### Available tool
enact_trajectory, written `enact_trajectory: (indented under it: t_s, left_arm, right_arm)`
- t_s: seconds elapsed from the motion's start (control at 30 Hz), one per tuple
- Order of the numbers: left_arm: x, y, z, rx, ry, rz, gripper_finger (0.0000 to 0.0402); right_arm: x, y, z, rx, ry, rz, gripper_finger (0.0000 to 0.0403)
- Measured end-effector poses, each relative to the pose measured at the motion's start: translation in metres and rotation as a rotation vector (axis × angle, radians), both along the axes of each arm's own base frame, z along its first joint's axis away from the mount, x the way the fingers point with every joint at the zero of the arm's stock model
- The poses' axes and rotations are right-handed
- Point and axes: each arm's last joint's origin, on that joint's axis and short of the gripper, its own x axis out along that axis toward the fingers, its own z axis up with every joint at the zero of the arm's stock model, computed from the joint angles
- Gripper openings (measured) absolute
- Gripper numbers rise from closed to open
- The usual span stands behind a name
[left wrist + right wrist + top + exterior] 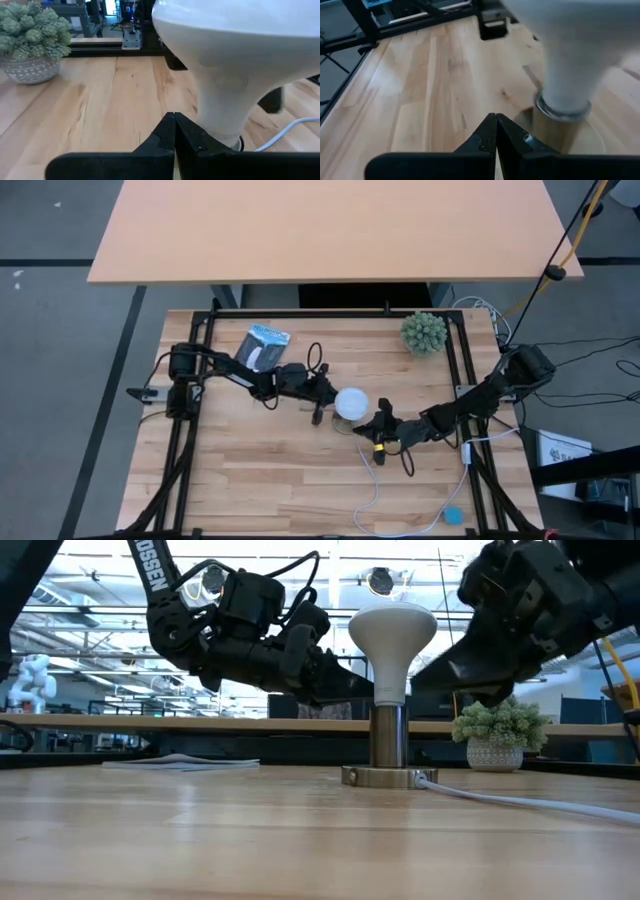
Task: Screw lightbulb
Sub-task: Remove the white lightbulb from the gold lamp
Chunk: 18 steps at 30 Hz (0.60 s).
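Observation:
The white lightbulb [351, 402] stands upright at the table's middle, its narrow base in the metal socket [388, 735], whose round foot [385, 777] rests on the wood. My left gripper [320, 415] is shut just left of the bulb's neck [220, 115], and wood shows between its tips [175, 120] and the neck. My right gripper [368, 427] is shut just right and near side of the bulb. Its tips [496, 120] stand apart from the neck [567, 95] and the socket [560, 130]. In the low view both grippers flank the bulb [392, 635].
A white cord [375, 500] runs from the socket toward the near edge, then past a small blue disc [453, 515] and up to the right rail. A spiky green plant in a pot [424, 332] stands at the far right. A dark packet [265, 346] lies at the far left. Black frame rails [470, 380] border the table.

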Motion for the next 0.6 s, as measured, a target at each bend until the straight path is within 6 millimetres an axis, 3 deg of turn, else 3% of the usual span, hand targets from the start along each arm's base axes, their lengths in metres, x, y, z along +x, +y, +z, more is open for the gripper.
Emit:
enact_trajectory:
  t_s: [0.2, 0.6]
  left_arm:
    - [0.0, -0.001, 0.001, -0.002, -0.007, -0.012, 0.0]
    - [0.0, -0.009, 0.001, -0.017, -0.008, -0.086, 0.0]
  right_arm:
    - [0.011, 0.0, 0.009, -0.068, -0.002, -0.068, 0.0]
    - [0.011, -0.008, 0.004, -0.052, 0.049, -0.141, 0.0]
